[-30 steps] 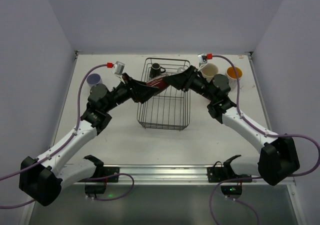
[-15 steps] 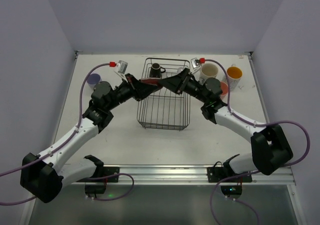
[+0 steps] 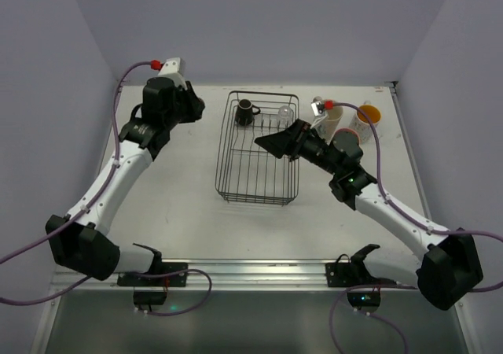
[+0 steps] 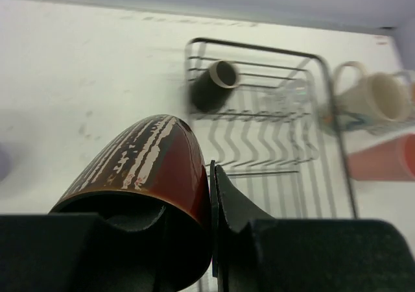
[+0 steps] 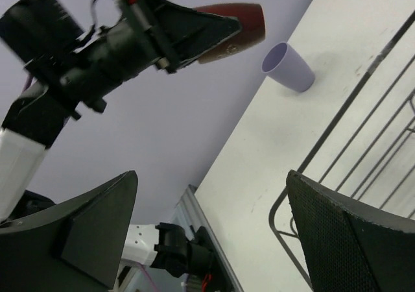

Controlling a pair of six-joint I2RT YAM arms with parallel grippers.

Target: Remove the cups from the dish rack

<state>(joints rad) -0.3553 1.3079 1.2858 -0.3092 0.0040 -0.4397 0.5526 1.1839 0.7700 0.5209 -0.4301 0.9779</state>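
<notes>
Jaws of the left gripper (image 4: 206, 188) are clamped on the wall of the brown mug (image 4: 139, 169), one finger inside the mouth and one outside. The arm holds the mug high over the far left of the tabletop (image 3: 181, 204), apart from the rack (image 3: 255, 200). The right gripper (image 5: 212, 182) hangs over the right part of the rack, jaws spread wide with nothing between them.

The step in hand looks like setting the brown mug down on the left. The lavender tumbler (image 5: 288, 67) sits on the tabletop close to that spot, so the mug should come down beside it with a clear gap, not over it. A rim pinch lets a mug swing, so a slow descent is wise. The wrist should turn until the base faces flat down, since the mug appears tilted in the right wrist view. The jaws ought to part only once the base rests on the tabletop, and the inner finger should then lift straight up out of the mouth so it does not tip the mug.

The black mug (image 3: 246, 112) and a glass (image 3: 283, 115) sit at the far end of the rack. The right gripper is not yet in place for the glass. The cream mug (image 3: 330, 118), pink tumbler (image 3: 346, 138) and orange-lined tumbler (image 3: 368, 116) stand just right of the rack.
</notes>
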